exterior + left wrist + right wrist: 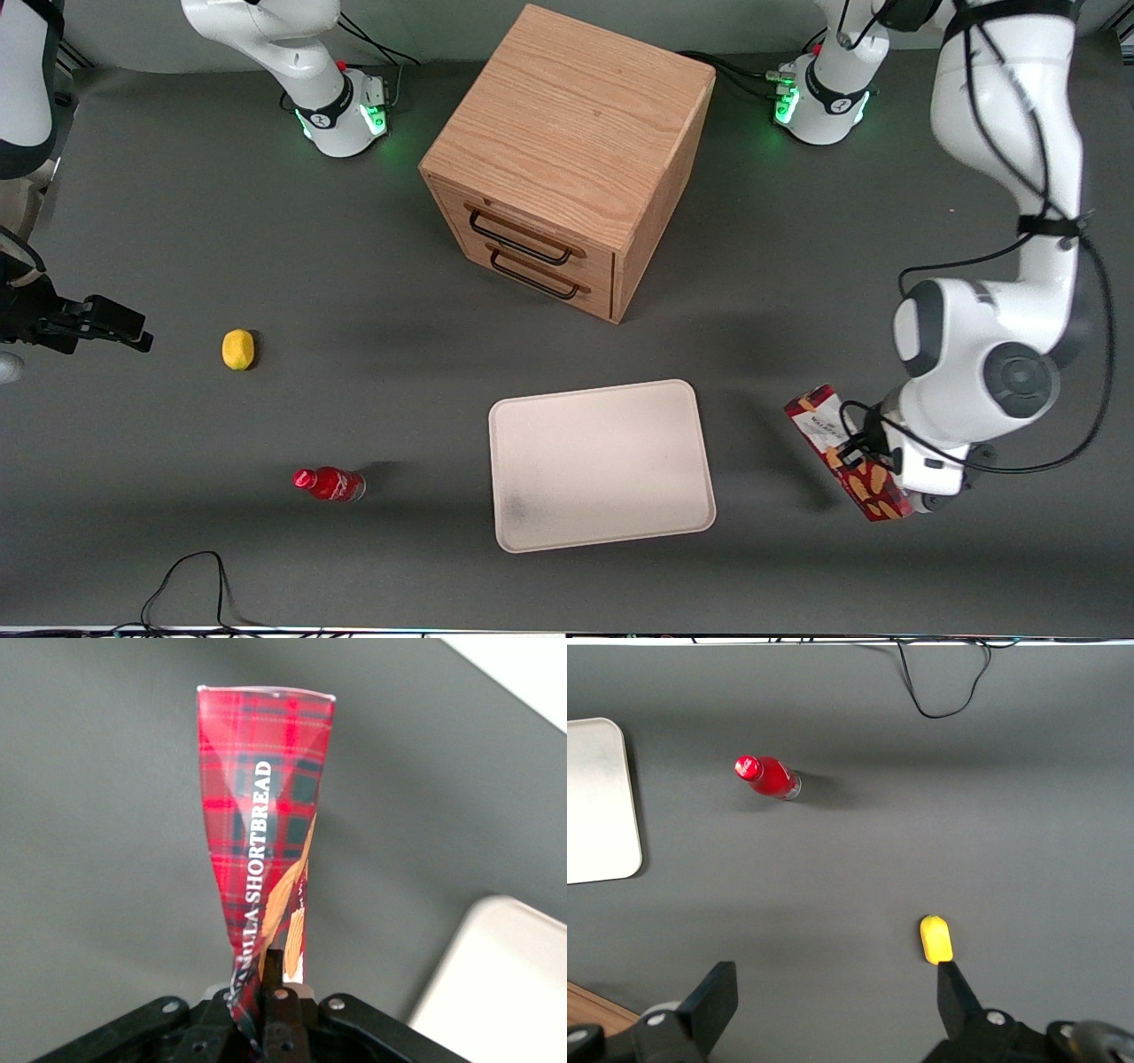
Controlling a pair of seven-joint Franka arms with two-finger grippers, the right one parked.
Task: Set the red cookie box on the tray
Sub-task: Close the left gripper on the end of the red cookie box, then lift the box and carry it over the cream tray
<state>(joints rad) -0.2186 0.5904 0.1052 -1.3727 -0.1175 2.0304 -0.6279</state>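
The red cookie box (842, 447) is a long dark-red carton with tan cookie pictures and a white label at its upper end. My left gripper (873, 461) is shut on it and holds it tilted above the table, beside the tray toward the working arm's end. In the left wrist view the box (261, 824) sticks out from between the fingers (282, 979), its tartan side squeezed in. The cream-beige tray (601, 464) lies flat on the grey table with a faint grey smudge; its corner shows in the left wrist view (496, 983).
A wooden drawer cabinet (567, 159) stands farther from the front camera than the tray. A small red bottle (330, 484) and a yellow lemon-like object (237, 348) lie toward the parked arm's end. A black cable (190, 580) loops at the table's near edge.
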